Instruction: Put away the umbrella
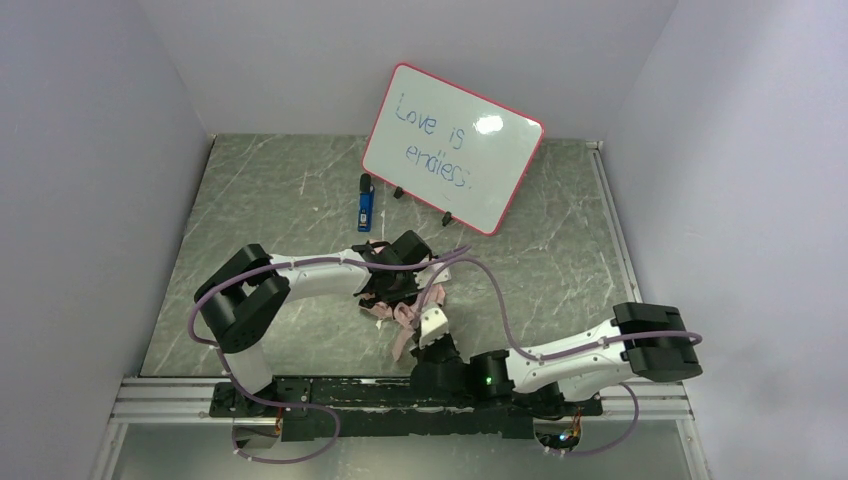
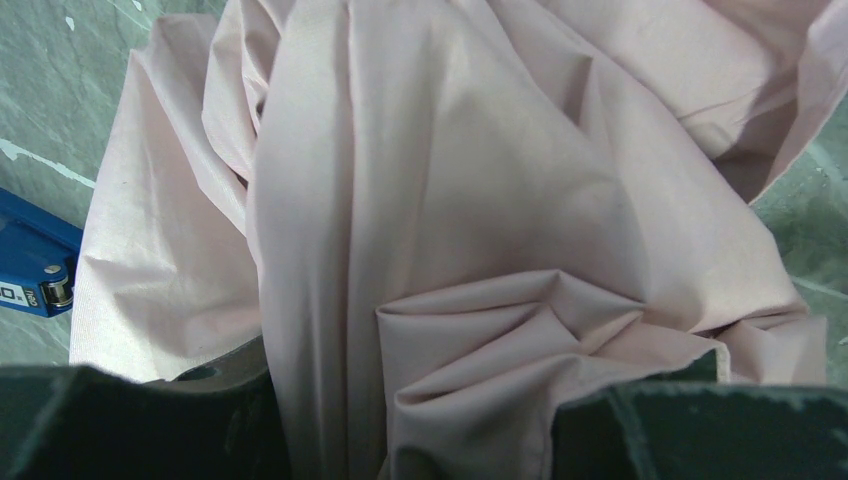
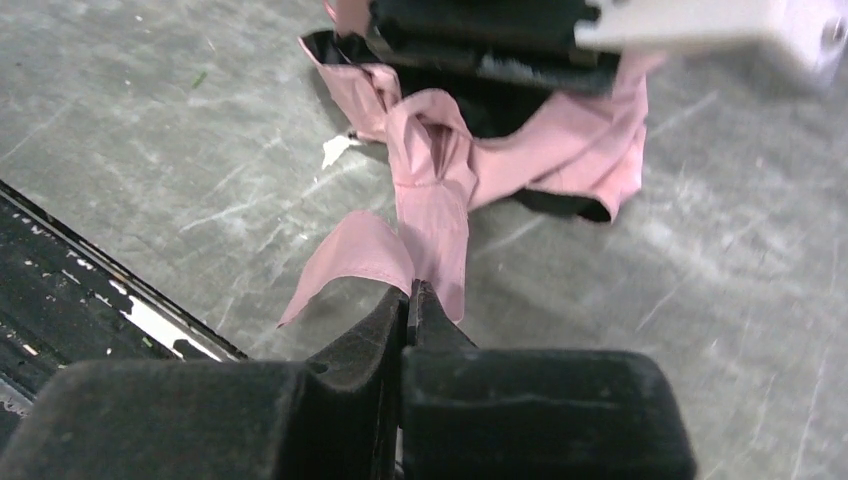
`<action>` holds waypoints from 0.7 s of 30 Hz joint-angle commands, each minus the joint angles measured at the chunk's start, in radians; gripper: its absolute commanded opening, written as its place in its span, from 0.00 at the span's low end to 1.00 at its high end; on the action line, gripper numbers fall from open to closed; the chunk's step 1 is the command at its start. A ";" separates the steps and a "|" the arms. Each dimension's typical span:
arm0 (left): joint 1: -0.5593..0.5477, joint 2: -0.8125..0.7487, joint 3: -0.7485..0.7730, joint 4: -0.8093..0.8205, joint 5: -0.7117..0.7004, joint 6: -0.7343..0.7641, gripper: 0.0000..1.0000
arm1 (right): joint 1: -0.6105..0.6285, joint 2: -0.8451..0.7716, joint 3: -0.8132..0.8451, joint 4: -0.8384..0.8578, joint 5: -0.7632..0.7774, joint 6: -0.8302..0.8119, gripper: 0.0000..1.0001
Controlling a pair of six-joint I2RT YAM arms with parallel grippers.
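Our left gripper point(image 2: 410, 400) holds its jaws partway apart, clamped round a thick bunch of the umbrella point(image 2: 450, 200). The pale pink canopy billows ahead of the fingers point(image 2: 120, 425) and fills almost the whole of that wrist camera. Only this view gives us the folds up close. It also shows a blue object point(image 2: 30, 262) lying on the table point(image 3: 150, 120) ahead and to the left of the fingers, just beside the cloth.

The right wrist camera tells us something the left cannot. The right gripper point(image 3: 412, 290) has its jaws pressed tight together. A narrow strip of the pink fabric runs from the crumpled bundle ahead down to the fingertips, where it appears to be nipped. The left gripper's black body sits over that bundle. A black rail point(image 3: 60, 290) lies to the right gripper's left.

From above alone we see both arms meeting over the umbrella at mid-table, the right gripper on its near side. A red-framed whiteboard point(image 1: 455, 145) stands tilted beyond the left gripper, and the blue object lies between the two.
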 commanded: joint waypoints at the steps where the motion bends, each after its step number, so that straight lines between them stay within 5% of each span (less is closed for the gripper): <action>1: 0.021 0.091 -0.062 -0.075 -0.028 0.017 0.05 | 0.079 0.029 0.016 -0.206 0.088 0.486 0.01; 7: 0.021 0.098 -0.057 -0.078 -0.027 0.016 0.05 | 0.109 0.062 -0.013 -0.341 0.074 0.779 0.04; 21: 0.020 0.102 -0.057 -0.078 -0.028 0.016 0.05 | 0.127 0.052 -0.030 -0.524 0.035 0.991 0.23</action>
